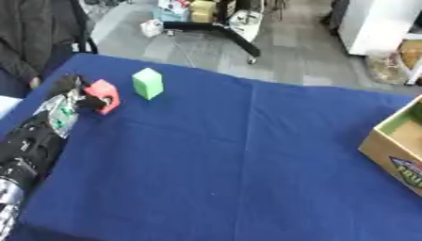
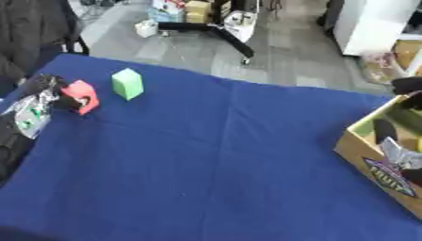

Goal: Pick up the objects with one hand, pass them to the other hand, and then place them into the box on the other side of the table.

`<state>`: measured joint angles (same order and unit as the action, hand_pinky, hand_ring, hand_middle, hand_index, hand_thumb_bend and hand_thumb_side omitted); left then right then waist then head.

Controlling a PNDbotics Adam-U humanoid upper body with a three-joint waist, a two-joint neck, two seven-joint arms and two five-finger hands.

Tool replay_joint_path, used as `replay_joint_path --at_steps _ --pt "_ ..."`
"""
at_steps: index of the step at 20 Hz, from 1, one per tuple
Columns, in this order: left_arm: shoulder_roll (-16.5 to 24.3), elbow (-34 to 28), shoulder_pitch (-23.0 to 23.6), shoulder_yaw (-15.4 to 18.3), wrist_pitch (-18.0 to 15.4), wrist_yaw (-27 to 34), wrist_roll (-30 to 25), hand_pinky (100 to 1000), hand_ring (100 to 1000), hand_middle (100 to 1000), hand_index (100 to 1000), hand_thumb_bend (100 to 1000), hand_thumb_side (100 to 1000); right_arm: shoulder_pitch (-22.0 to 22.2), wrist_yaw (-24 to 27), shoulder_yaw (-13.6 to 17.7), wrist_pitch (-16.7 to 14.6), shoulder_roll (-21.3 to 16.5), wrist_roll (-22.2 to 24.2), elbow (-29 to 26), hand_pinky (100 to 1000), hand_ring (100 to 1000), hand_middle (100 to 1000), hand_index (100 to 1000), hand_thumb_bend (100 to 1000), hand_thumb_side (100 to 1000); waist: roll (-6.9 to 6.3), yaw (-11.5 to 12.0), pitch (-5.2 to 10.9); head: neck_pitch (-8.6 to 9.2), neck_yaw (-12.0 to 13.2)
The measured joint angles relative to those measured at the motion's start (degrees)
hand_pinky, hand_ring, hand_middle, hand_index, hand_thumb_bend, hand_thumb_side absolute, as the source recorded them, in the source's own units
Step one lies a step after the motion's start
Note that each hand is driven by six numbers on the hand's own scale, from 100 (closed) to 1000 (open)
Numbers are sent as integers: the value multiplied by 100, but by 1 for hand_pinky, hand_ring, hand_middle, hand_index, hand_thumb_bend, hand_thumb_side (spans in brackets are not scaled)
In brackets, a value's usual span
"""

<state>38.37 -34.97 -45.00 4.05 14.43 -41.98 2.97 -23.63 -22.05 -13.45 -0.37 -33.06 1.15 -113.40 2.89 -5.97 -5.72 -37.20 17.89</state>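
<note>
Left robot hand (image 1: pixel 78 92) closed round red block (image 1: pixel 105 95) at far left of blue worktop (image 1: pixel 223 155), green block (image 1: pixel 148 83) just beside, cardboard box (image 2: pixel 375 155) at right w/ right robot hand (image 2: pixel 395 153) over it, fingers not discernible.

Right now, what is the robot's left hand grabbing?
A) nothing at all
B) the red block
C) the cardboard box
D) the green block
B: the left hand has its fingers curled round the red block at the table's left side, while the green block stands apart beside it, untouched, and the cardboard box sits far off at the right edge.
</note>
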Motion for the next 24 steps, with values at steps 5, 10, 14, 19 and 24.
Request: replay_joint_path --at_steps 5,10,14,19,24 --pt "13 -541 59 -28 -164 439 -66 664 522 473 602 282 320 5 0 0 -12 0 9 5 671 653 679 799 200 329 0 30 0 0 -20" --pt "163 -1560 272 -163 -338 1295 -286 669 520 469 592 270 336 47 0 1 -76 0 25 43 674 654 679 802 199 326 0 42 0 0 -132" --pt "321 -2607 492 -326 -369 2106 -498 673 523 472 593 274 348 44 0 1 -105 0 30 44 675 655 684 799 204 321 0 41 4 1 -345" --pt "417 -3908 759 -559 -342 3080 -776 678 527 474 593 283 371 -40 -11 -3 -138 0 67 40 680 659 688 803 219 314 0 32 7 6 -836" --pt "408 -5011 997 -800 -315 3961 -1129 683 529 474 592 281 395 -259 -45 -59 -213 60 161 3 686 663 691 806 245 304 0 30 7 3 -1259"
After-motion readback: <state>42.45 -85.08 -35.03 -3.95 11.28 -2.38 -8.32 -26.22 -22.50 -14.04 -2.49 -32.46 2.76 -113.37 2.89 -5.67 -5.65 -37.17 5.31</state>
